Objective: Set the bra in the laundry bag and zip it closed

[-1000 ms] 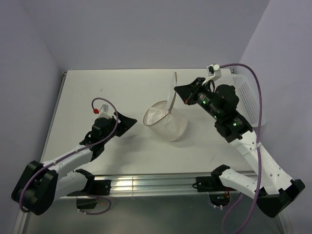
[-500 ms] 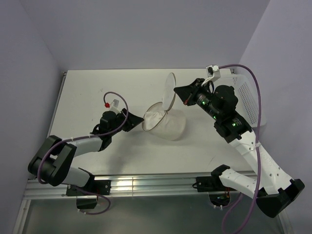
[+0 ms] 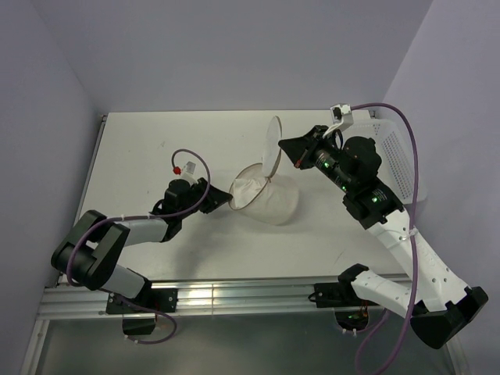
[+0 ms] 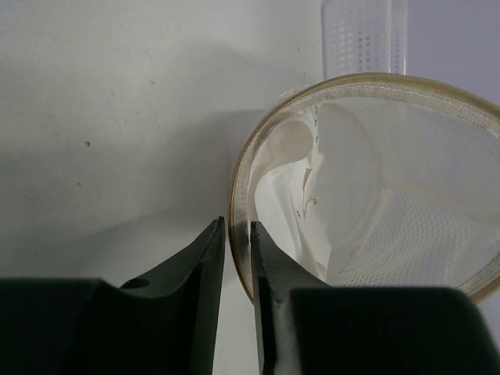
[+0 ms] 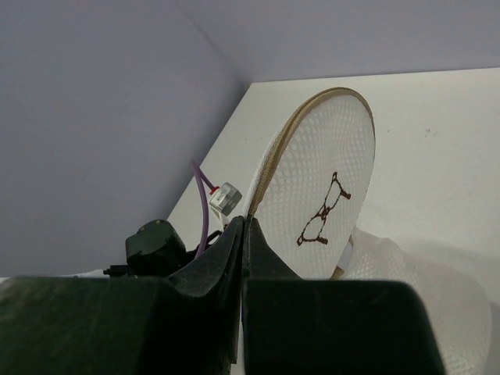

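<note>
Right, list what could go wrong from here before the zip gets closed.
1. The right hand pinches only the edge of the printed flap; it may slip free.
2. The left hand narrowly straddles the rim of the laundry bag; a pull could drag the bag rather than steady it.
3. The bra bunches near the opening and might snag the zip.

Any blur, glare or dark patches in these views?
Top view: even light, soft shadows, glare on the rail. Left wrist: left claw a dark silhouette, bag rim sharp. Right wrist: right claw underexposed, bag print crisp.
</note>
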`<state>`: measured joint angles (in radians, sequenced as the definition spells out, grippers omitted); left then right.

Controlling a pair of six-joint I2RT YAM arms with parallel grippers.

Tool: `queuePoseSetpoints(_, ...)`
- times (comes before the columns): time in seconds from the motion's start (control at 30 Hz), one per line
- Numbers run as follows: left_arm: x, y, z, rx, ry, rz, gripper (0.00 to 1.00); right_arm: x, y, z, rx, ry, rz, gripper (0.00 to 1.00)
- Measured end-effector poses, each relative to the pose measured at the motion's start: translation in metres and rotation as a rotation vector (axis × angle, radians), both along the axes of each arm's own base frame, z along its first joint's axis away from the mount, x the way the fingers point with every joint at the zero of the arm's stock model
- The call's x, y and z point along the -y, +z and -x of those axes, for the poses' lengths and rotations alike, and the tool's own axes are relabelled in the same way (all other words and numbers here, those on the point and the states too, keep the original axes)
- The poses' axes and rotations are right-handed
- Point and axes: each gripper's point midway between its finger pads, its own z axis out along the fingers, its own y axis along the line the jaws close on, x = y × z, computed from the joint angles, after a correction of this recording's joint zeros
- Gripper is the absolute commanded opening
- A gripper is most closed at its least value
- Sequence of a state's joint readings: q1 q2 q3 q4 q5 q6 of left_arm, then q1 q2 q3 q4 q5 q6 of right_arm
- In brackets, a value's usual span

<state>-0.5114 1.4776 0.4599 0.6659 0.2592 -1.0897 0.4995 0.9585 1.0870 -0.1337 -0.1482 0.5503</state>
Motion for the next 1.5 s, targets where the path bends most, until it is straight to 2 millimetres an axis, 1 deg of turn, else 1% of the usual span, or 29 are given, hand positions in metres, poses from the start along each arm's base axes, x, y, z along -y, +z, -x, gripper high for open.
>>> queuePoseSetpoints(0.03,0.0,0.0,0.0,0.0,0.002,-0.001,0.22,0.0,0.0,0.0,0.0,0.0,0.0,0.0)
queuePoseSetpoints(0.07,0.0,0.0,0.0,0.0,0.003,-0.001,0.13,0.0,0.0,0.0,0.0,0.0,0.0,0.0)
queuePoseSetpoints(0.13,0.0,0.0,0.0,0.0,0.003,0.002,0.03,0.0,0.0,0.0,0.0,0.0,0.0,0.0)
queuePoseSetpoints(0.17,0.0,0.0,-0.001,-0.001,0.004,0.003,0.0,0.0,0.0,0.0,0.0,0.0,0.0,0.0)
queuePoseSetpoints(0.27,-0.001,0.001,-0.002,0.002,0.014,-0.001,0.0,0.0,0.0,0.0,0.0,0.0,0.0,0.0)
queuePoseSetpoints(0.33,-0.004,0.005,-0.002,0.011,0.027,-0.006,0.0,0.0,-0.001,0.0,-0.001,0.0,0.0,0.0)
queuePoseSetpoints(0.4,-0.009,0.02,-0.002,0.03,0.046,-0.014,0.0,0.0,-0.002,-0.001,-0.001,0.0,0.0,0.0)
queuePoseSetpoints(0.43,-0.01,0.032,-0.003,0.044,0.05,-0.014,0.0,-0.001,-0.004,-0.001,-0.004,0.0,0.003,0.0)
queuePoseSetpoints(0.47,-0.01,0.05,-0.005,0.075,0.053,-0.01,0.0,-0.001,-0.005,-0.001,-0.008,0.0,0.005,0.0)
queuePoseSetpoints(0.57,-0.01,0.133,-0.013,0.221,0.071,0.027,0.0,0.002,-0.01,0.0,-0.015,-0.009,0.024,0.0)
queuePoseSetpoints(0.6,-0.014,0.171,-0.014,0.301,0.085,0.045,0.0,0.004,-0.014,0.0,-0.017,-0.017,0.032,0.0)
queuePoseSetpoints(0.67,-0.024,0.219,-0.013,0.408,0.12,0.065,0.0,0.009,-0.03,0.003,-0.031,-0.034,0.048,0.0)
queuePoseSetpoints(0.73,-0.032,0.235,-0.016,0.449,0.134,0.071,0.0,0.014,-0.058,0.008,-0.079,-0.04,0.077,0.0)
queuePoseSetpoints(0.77,-0.035,0.233,-0.02,0.447,0.144,0.062,0.0,0.016,-0.073,0.012,-0.11,-0.042,0.095,0.0)
queuePoseSetpoints(0.8,-0.036,0.226,-0.023,0.432,0.153,0.039,0.0,0.02,-0.088,0.016,-0.142,-0.05,0.115,0.0)
queuePoseSetpoints(0.83,-0.033,0.213,-0.025,0.402,0.144,0.009,0.0,0.024,-0.101,0.02,-0.173,-0.061,0.136,0.0)
queuePoseSetpoints(0.87,-0.027,0.197,-0.025,0.364,0.126,-0.023,0.0,0.029,-0.107,0.024,-0.19,-0.072,0.149,0.0)
queuePoseSetpoints(0.9,-0.023,0.184,-0.025,0.332,0.11,-0.051,0.0,0.033,-0.107,0.028,-0.193,-0.08,0.156,0.0)
queuePoseSetpoints(1.0,-0.012,0.149,-0.025,0.249,0.063,-0.115,0.0,0.036,-0.091,0.039,-0.151,-0.076,0.144,0.0)
queuePoseSetpoints(1.07,-0.006,0.135,-0.025,0.215,0.037,-0.128,0.0,0.029,-0.08,0.047,-0.123,-0.052,0.141,0.0)
queuePoseSetpoints(1.1,-0.002,0.128,-0.025,0.202,0.026,-0.133,0.0,0.022,-0.071,0.053,-0.107,-0.026,0.138,0.0)
queuePoseSetpoints(1.13,0.0,0.124,-0.024,0.195,0.018,-0.136,0.0,0.016,-0.065,0.057,-0.095,-0.001,0.135,0.0)
queuePoseSetpoints(1.2,0.006,0.121,-0.021,0.188,-0.004,-0.136,0.0,0.003,-0.059,0.063,-0.091,0.042,0.14,0.0)
queuePoseSetpoints(1.27,0.01,0.121,-0.02,0.196,-0.026,-0.128,0.0,-0.012,-0.059,0.064,-0.1,0.082,0.153,0.0)
queuePoseSetpoints(1.3,0.012,0.12,-0.02,0.195,-0.034,-0.125,0.0,-0.02,-0.064,0.062,-0.11,0.092,0.164,0.0)
queuePoseSetpoints(1.37,0.014,0.114,-0.02,0.195,-0.05,-0.127,0.0,-0.036,-0.087,0.053,-0.161,0.106,0.213,0.0)
queuePoseSetpoints(1.5,0.011,0.091,-0.02,0.161,-0.064,-0.144,0.0,-0.069,-0.148,0.03,-0.308,0.128,0.354,0.0)
